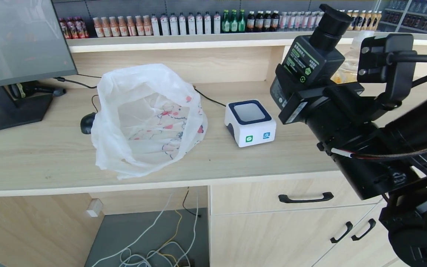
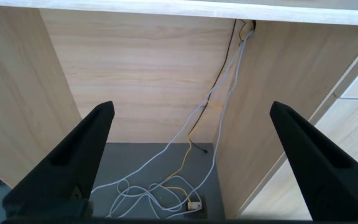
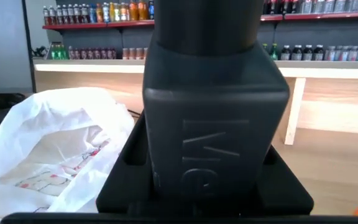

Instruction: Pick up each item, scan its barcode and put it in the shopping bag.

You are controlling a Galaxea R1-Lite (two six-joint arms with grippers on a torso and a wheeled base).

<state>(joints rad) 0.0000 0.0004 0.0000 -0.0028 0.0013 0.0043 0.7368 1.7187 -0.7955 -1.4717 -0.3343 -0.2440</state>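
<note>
left fingers: spread wide, below surface | right fingers: clamped on black bottle, raised right of scanner

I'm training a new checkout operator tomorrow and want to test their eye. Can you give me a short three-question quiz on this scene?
1. What does the right gripper hold? A) a can B) a dark bottle C) nothing
2. True or false: the shopping bag lies flat and closed on the counter.
3. Fill in: the left gripper, facing the recess below the counter, is ___ (open or shut).
Key: 1 B; 2 false, it stands open; 3 open.
</note>
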